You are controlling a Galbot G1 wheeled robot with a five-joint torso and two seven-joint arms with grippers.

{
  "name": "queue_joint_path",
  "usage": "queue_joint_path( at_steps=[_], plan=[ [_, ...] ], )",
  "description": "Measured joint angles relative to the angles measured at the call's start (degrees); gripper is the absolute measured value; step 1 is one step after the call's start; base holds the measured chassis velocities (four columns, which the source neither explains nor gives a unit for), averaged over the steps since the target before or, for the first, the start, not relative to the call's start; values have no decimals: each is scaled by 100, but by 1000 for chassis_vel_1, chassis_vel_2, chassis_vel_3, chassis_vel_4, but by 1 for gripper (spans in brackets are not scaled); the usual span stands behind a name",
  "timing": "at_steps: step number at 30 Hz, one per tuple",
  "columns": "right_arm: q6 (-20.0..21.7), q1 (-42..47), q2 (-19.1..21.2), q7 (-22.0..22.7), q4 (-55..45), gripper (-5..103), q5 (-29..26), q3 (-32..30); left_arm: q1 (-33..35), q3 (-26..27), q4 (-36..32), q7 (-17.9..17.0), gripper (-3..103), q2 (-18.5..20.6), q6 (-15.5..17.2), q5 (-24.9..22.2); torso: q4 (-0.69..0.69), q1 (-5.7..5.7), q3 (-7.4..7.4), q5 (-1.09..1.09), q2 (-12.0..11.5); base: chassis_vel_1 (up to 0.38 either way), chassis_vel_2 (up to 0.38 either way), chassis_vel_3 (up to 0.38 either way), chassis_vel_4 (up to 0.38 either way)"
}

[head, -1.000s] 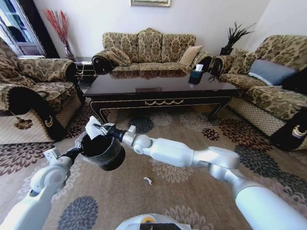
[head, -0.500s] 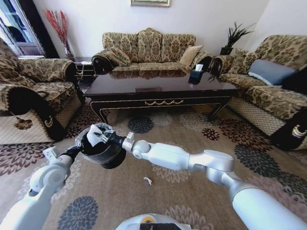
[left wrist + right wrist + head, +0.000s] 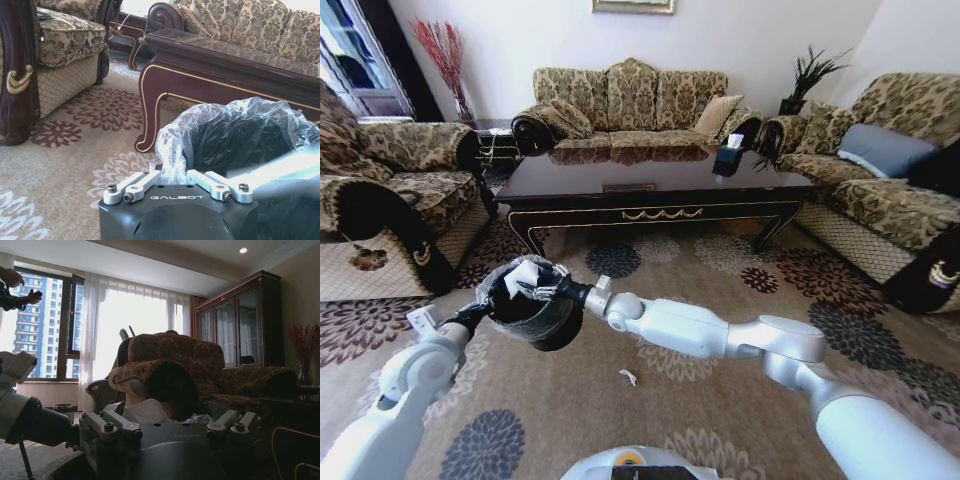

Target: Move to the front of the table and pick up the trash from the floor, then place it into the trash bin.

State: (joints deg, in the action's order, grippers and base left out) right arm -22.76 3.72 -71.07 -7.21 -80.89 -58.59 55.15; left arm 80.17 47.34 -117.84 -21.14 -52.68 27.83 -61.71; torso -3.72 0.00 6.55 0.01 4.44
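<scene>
We see the right pincer (image 3: 538, 288) releasing the white tissue (image 3: 524, 275) over the trash bin (image 3: 535, 318) at lower left, left pincer (image 3: 172, 173) clamping its rim.

Crumpled white tissue (image 3: 525, 275) over black trash bin (image 3: 542, 318)

You have the floor (image 3: 720, 400) spread before you, a beige-tan carpet with round flower medallions in brown, navy and cream. A tiny white scrap (image 3: 628, 377) lies on it close to the robot's base. Farther ahead the table (image 3: 650, 185) stands on the carpet on curved legs, its dark glossy top carrying a small tissue box (image 3: 729, 155) near the far right corner.
</scene>
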Motion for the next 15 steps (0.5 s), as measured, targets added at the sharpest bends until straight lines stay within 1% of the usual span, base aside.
queue_joint_path(
  at_steps=[1, 2, 3, 4, 5, 8, 15],
  plan=[
    [0, 0, 0, 0, 0, 94, 0, 0, 0, 0, 0, 0, 4, 0, 0, 0, 0, 0, 0, 0, 0, 0, 0, 0, 0],
    [2, -6, 104, -45, -37, 98, 9, 4, 0, 0, 1, 0, 4, 0, -1, 1, 0, 0, 0, 0, 0, 0, 0, 0, 0],
    [4, -7, 238, -91, -71, 99, 30, 6, 0, 0, 2, 0, 4, 0, -2, 2, 0, 0, 0, 0, 0, 0, 0, 0, 0],
    [5, -5, 330, -111, -89, 99, 44, 5, 0, 0, 1, -1, 4, 0, -2, 1, -1, 0, 0, 0, 0, 0, 0, 0, 0],
    [5, -5, 330, -111, -89, 99, 44, 5, 0, 0, 1, -1, 4, 0, -2, 1, -1, 0, 0, 0, 0, 0, 0, 0, 0],
    [2, 23, 602, -161, -131, 100, 92, -12, 23, 15, -18, -2, 4, -15, -7, 3, -2, 0, 0, 0, 0, 0, 0, 0, 0],
    [-16, 100, 753, -191, -108, 100, 163, -76, 78, 59, -61, -6, 4, -37, -14, 13, 0, 0, 0, 0, 0, 0, 0, 0, 0]
  ],
)
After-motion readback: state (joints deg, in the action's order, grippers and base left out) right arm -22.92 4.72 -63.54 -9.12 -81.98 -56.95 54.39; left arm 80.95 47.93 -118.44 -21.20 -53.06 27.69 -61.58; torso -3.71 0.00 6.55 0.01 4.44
